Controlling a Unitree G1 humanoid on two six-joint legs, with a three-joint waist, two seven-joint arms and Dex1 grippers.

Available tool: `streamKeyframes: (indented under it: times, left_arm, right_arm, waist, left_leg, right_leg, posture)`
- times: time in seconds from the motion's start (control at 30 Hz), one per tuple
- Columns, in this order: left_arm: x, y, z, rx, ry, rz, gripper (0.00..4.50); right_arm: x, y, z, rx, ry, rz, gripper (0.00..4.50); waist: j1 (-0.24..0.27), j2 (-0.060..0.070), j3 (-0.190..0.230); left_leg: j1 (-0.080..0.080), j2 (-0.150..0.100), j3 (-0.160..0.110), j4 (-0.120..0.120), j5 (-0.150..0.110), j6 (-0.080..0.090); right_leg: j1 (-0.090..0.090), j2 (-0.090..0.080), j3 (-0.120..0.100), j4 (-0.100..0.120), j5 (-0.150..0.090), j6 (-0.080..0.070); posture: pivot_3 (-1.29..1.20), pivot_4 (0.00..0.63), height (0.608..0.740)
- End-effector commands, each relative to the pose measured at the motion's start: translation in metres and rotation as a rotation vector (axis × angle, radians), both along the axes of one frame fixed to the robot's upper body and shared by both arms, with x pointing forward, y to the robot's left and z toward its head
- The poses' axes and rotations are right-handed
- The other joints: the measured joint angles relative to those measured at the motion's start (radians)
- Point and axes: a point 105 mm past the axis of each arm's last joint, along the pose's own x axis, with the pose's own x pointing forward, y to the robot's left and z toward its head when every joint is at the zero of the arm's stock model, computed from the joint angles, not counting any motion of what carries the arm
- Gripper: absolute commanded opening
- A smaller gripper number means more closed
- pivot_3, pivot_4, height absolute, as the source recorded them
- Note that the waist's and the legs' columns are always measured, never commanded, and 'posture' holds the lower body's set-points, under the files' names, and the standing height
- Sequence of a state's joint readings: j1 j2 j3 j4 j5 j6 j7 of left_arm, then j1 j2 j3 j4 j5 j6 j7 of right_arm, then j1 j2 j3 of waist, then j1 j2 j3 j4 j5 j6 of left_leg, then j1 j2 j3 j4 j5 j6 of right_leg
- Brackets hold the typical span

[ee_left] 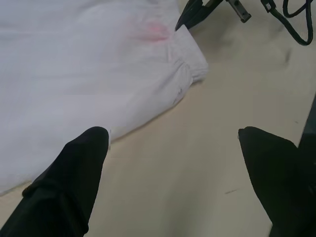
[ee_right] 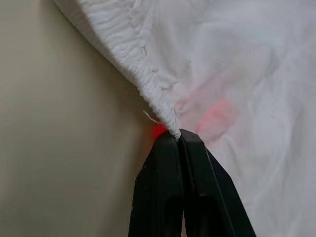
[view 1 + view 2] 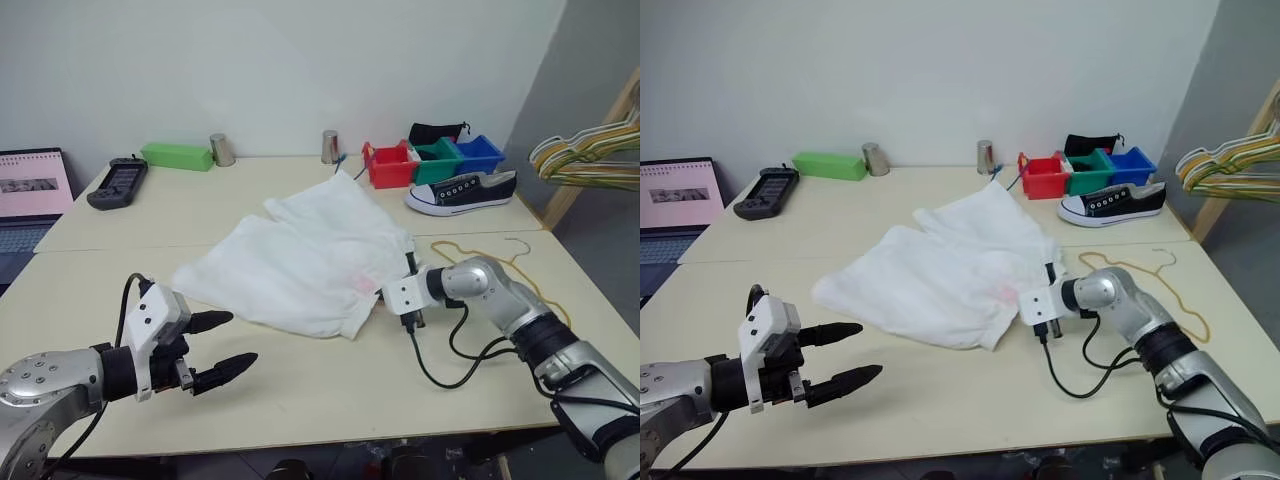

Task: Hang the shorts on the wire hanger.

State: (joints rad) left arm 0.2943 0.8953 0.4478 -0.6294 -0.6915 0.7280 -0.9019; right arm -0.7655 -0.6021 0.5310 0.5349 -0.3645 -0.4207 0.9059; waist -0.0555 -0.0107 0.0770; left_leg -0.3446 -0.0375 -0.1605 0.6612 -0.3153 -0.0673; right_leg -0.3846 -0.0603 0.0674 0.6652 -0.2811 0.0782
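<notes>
Right wrist view gives the clearest read on the grip: the right claw [image 2: 177, 136] has its two black fingers pressed flat together on the gathered, elastic waistband of the shorts [image 3: 300, 255], right beside a small red spot of light and a faint pink glow on the cloth. That hem is the sensible place to hold, in my judgement, because the ribbed band is thicker and less likely to slide out than the single layer around it.

As for handling, the fabric looks thin, light and limp. It will probably drape and fold under its own weight and offer no stiffness at all, so one pinch point is likely to let the rest trail and bunch. A second hold further along the waistband would, I expect, keep the opening spread enough to feed onto a wire.

On the table [image 3: 300, 390] the shorts lie crumpled and roughly flat, white throughout, with one corner rising toward 12 o'clock and the bulk spreading out toward 9 o'clock from the pinched hem.

The wire hanger [image 3: 1160, 275], thin and yellowish-gold with a pale hook, lies flat at about 3 o'clock from the shorts, just beyond the right forearm and apart from the cloth.

The left claw [image 3: 222, 345] hovers over bare table at about 7 o'clock from the shorts, fingers spread wide, holding nothing.
</notes>
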Motion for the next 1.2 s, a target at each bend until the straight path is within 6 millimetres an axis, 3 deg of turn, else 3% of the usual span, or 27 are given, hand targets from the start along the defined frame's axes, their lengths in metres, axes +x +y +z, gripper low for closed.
streamKeyframes:
  times: [0.03, 0.13, 0.3, 0.4, 0.67, 0.77, 0.9, 1.0, 1.07, 1.2]
  left_arm:
    - [0.004, -0.001, 0.006, 0.009, -0.043, -0.009, 4.50]
    - [0.005, -0.001, 0.005, 0.009, -0.044, -0.011, 4.50]
    - [0.008, -0.002, 0.006, 0.010, -0.052, -0.016, 4.50]
    - [0.009, 0.000, 0.006, 0.011, -0.052, -0.015, 4.50]
    - [0.011, 0.006, 0.006, 0.017, -0.051, -0.002, 4.50]
    - [0.012, 0.017, 0.005, 0.033, -0.050, 0.021, 4.50]
    - [0.017, 0.046, 0.000, 0.079, -0.048, 0.094, 4.50]
    - [0.027, 0.071, -0.005, 0.134, -0.062, 0.147, 4.50]
    - [0.035, 0.080, -0.008, 0.159, -0.071, 0.154, 4.50]
    - [0.051, 0.087, -0.016, 0.191, -0.074, 0.126, 4.50]
  right_arm:
    - [0.027, -0.023, 0.026, -0.043, -0.149, -0.039, 0.07]
    - [0.039, -0.031, 0.035, -0.053, -0.198, -0.046, 0.07]
    - [0.036, -0.027, 0.035, -0.012, -0.157, -0.005, 0.07]
    - [0.029, -0.034, 0.028, -0.044, -0.088, 0.011, 0.54]
    - [0.017, -0.060, 0.030, -0.082, 0.033, -0.017, 2.59]
    - [0.011, -0.066, 0.038, -0.062, 0.094, -0.032, 3.34]
    - [-0.007, -0.046, 0.051, 0.103, 0.263, -0.043, 4.28]
    - [-0.029, -0.019, 0.047, 0.223, 0.386, -0.030, 4.28]
    - [-0.040, -0.012, 0.035, 0.225, 0.424, -0.040, 4.28]
    - [-0.041, -0.006, 0.019, 0.211, 0.428, -0.097, 4.28]
  waist:
    - [-0.003, 0.000, 0.000]
    - [-0.009, 0.000, 0.000]
    - [-0.028, 0.000, 0.000]
    - [-0.035, 0.000, 0.000]
    - [-0.035, 0.001, 0.000]
    - [-0.034, 0.001, 0.000]
    - [-0.035, 0.002, 0.001]
    - [-0.033, 0.003, 0.000]
    - [-0.028, 0.004, 0.000]
    - [-0.015, 0.005, 0.000]
  left_leg:
    - [0.000, 0.000, 0.000, 0.000, 0.000, 0.000]
    - [0.000, 0.000, 0.001, 0.000, 0.000, 0.000]
    - [0.000, 0.000, 0.000, 0.000, 0.000, 0.000]
    - [0.000, 0.000, 0.000, 0.000, 0.000, 0.000]
    - [0.000, 0.000, 0.000, 0.000, 0.000, 0.000]
    - [0.000, 0.000, 0.000, 0.000, 0.000, 0.000]
    - [0.000, 0.001, -0.001, 0.000, 0.000, 0.000]
    - [0.001, 0.004, -0.001, 0.000, 0.000, 0.000]
    - [0.001, 0.007, -0.001, 0.000, 0.000, 0.000]
    - [0.000, 0.007, 0.000, 0.000, 0.000, 0.000]
  right_leg:
    - [0.000, 0.000, 0.000, 0.000, 0.000, 0.000]
    - [0.000, 0.000, 0.000, 0.000, 0.001, -0.001]
    - [0.000, 0.000, 0.001, 0.000, 0.001, -0.001]
    - [0.000, 0.000, 0.002, 0.000, 0.001, -0.002]
    - [0.000, 0.000, 0.002, 0.000, 0.001, -0.002]
    - [0.000, 0.000, 0.002, 0.000, 0.001, -0.001]
    - [0.000, 0.001, 0.001, 0.000, 0.001, -0.001]
    - [0.000, 0.004, 0.001, 0.000, 0.001, -0.002]
    - [0.000, 0.007, -0.001, 0.000, 0.001, -0.002]
    - [0.000, 0.007, -0.002, -0.001, 0.003, -0.003]
  posture:
    - [-0.02, 0.015, 0.740]
    - [-0.03, 0.015, 0.740]
    - [-0.03, 0.015, 0.740]
    - [-0.04, 0.023, 0.740]
    - [-0.04, 0.031, 0.740]
    - [-0.04, 0.031, 0.740]
    - [-0.05, 0.030, 0.740]
    - [-0.05, 0.028, 0.740]
    - [-0.04, 0.027, 0.740]
    - [-0.04, 0.025, 0.740]
